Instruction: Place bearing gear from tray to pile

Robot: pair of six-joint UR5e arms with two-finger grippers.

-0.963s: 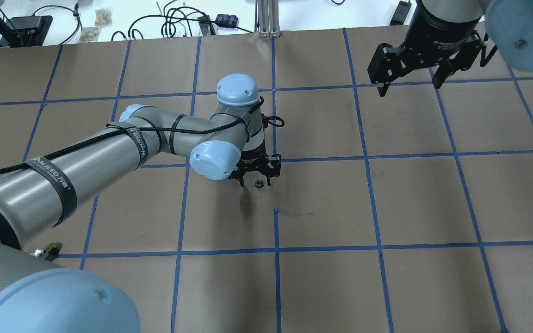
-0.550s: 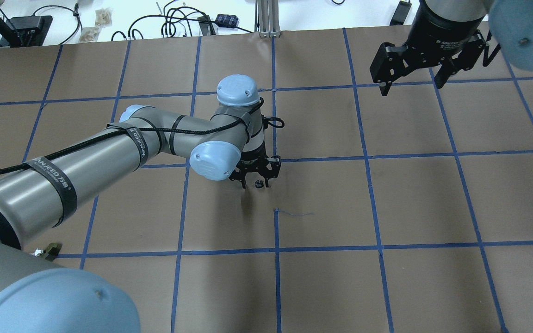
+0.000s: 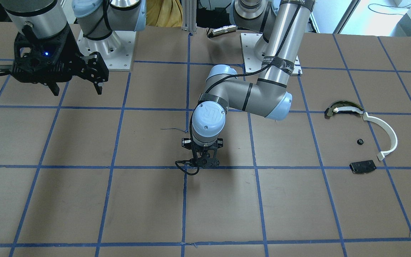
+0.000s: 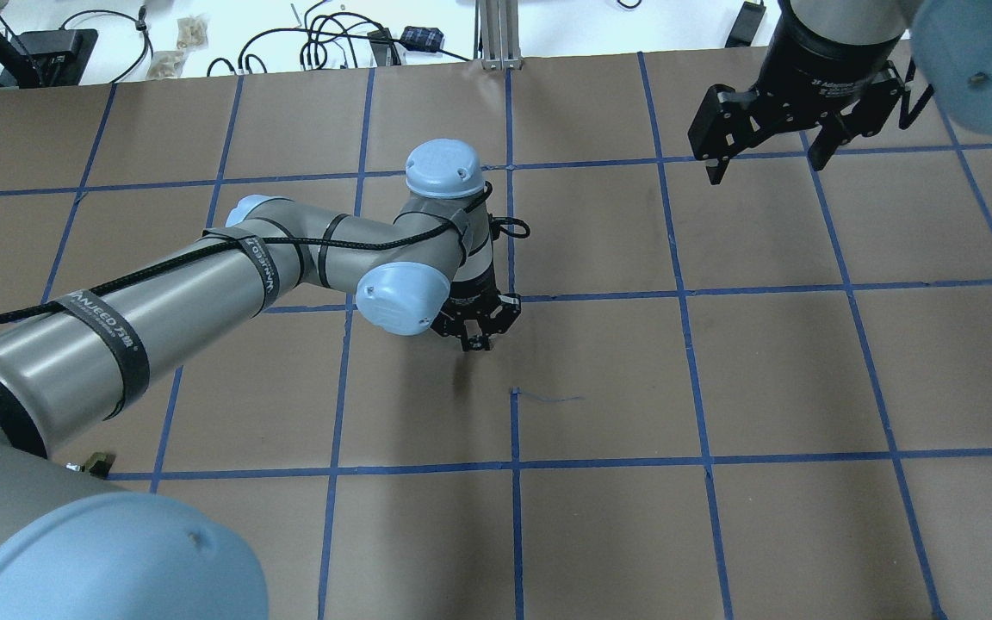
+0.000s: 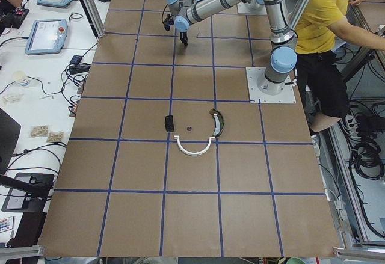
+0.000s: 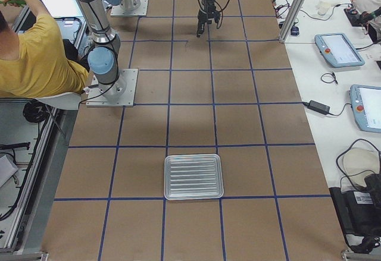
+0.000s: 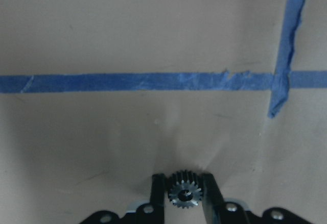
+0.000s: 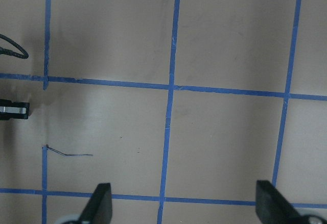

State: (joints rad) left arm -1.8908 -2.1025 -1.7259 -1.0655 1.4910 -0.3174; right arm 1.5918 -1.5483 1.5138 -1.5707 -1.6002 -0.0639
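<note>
My left gripper point(image 4: 477, 342) is shut on the bearing gear point(image 7: 185, 194), a small dark toothed wheel held between the fingertips close over the brown table near its middle. The gripper also shows in the front-facing view point(image 3: 205, 165); the gear is hidden there. The pile lies far toward my left end: a long white curved strip point(image 3: 387, 137), a dark olive curved piece point(image 3: 341, 109), a flat black plate point(image 3: 362, 166) and a small dark round part point(image 3: 360, 141). The ribbed metal tray point(image 6: 172, 178) lies at my right end. My right gripper point(image 4: 763, 164) is open and empty, high over the far right.
A person in a yellow shirt point(image 5: 328, 11) sits behind the robot bases. Tablets point(image 6: 339, 50) and cables lie on the white bench past the table's far edge. A loose blue tape end point(image 4: 548, 398) lies near the left gripper.
My left gripper's fingers have closed on the gear that lay between them. The right gripper has stayed in place.
</note>
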